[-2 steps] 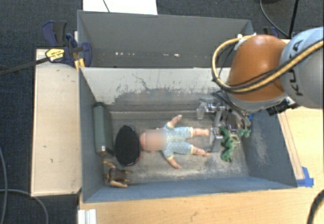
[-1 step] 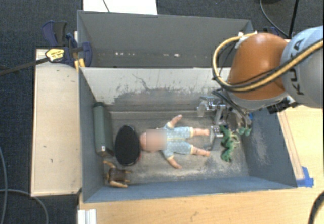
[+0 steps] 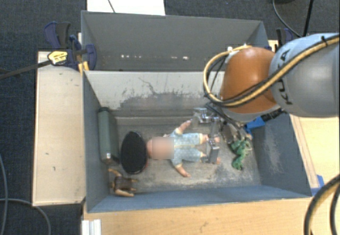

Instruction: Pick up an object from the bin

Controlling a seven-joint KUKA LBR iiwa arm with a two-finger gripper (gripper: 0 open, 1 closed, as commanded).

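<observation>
- Grey metal bin (image 3: pixel 170 43) fills mid-frame; things lie along its floor in the lower half.
- Far left of floor: dull green-grey cylinder (image 3: pixel 106 134), lying lengthwise along the left wall.
- Lower left corner: small brown figure (image 3: pixel 121 184), near the front wall.
- Just right of the cylinder: black oval (image 3: pixel 133 153), touching the doll's head; can't tell if it's part of the doll.
- Centre: doll (image 3: pixel 183 147) in a pale blue dress, on its back, head to the left, legs to the right.
- Right of centre: gripper (image 3: pixel 213 154), down at the doll's leg end, against the dress hem; released or clenched, can't tell.
- Just right of gripper: green toy (image 3: pixel 240 153), apart from the doll.
- Upper right: orange cover (image 3: pixel 247 77) w/ cables on the wrist, above the gripper.
</observation>
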